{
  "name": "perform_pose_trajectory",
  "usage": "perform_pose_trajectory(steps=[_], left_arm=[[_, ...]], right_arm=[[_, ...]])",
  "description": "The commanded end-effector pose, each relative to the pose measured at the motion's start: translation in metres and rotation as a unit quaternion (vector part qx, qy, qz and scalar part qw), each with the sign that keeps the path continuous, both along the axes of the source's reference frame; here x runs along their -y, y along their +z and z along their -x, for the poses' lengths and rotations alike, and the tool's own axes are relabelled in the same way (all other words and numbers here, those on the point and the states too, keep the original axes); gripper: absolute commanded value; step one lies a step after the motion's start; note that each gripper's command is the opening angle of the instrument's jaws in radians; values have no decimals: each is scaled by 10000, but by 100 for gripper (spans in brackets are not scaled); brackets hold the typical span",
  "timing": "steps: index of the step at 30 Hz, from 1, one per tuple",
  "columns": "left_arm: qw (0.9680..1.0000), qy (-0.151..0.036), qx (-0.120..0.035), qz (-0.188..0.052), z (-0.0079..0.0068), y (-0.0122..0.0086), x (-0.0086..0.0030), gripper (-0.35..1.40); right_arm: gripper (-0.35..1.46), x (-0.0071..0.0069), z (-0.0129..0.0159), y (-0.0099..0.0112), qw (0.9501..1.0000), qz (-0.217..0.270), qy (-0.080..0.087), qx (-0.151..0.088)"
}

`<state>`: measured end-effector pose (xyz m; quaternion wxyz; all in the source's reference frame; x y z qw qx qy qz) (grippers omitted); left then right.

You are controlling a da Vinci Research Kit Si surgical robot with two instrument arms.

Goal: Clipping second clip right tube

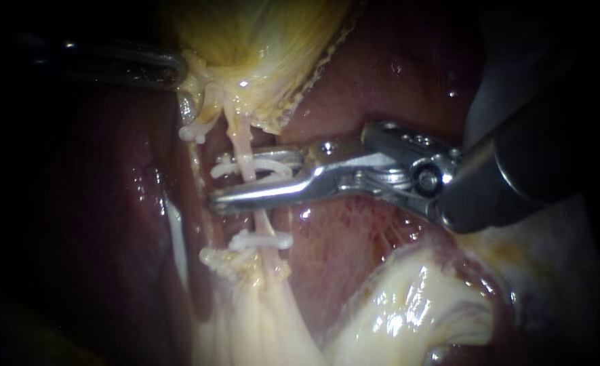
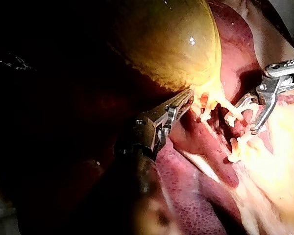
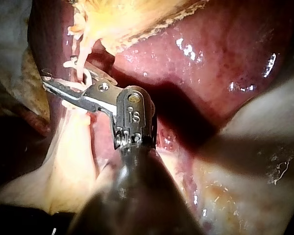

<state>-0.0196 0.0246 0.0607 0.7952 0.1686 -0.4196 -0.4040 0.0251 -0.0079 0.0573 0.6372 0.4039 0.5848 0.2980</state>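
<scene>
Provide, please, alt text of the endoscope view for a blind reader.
The right instrument straddles a pale tube with open jaws, a white clip between them. A second clip sits lower on the tube; the left instrument touches the gallbladder.

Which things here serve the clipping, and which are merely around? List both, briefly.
In the job:
right instrument, jaws open astride the tube
right tube
white clip between those jaws
lower clip on the same tube
left instrument, holding the gallbladder's neck

Merely around:
gallbladder
liver
</scene>
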Motion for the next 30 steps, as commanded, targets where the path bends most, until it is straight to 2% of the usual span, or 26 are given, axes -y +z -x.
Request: perform_pose_trajectory(steps=[1, 4, 8, 10, 15, 24, 30], left_arm=[[10000, 1, 1, 0, 0, 0, 0, -35], [10000, 1, 1, 0, 0, 0, 0, -35], [10000, 1, 1, 0, 0, 0, 0, -35], [10000, 1, 1, 0, 0, 0, 0, -35], [10000, 1, 1, 0, 0, 0, 0, -35], [10000, 1, 1, 0, -1, 0, 0, -35], [10000, -18, 2, -23, 0, 0, 0, -35]], right_arm=[[49, 3, 1, 0, 10000, -14, -12, 1], [49, 13, 3, 0, 9999, -81, -92, -16], [48, 21, 3, -2, 9993, -244, -284, -66], [48, 24, 2, -3, 9987, -329, -379, -89], [47, 30, 1, -2, 9979, -429, -469, -96], [44, 36, -1, -1, 9954, -556, -764, -184], [37, 35, -4, 0, 9951, -555, -796, -197]])
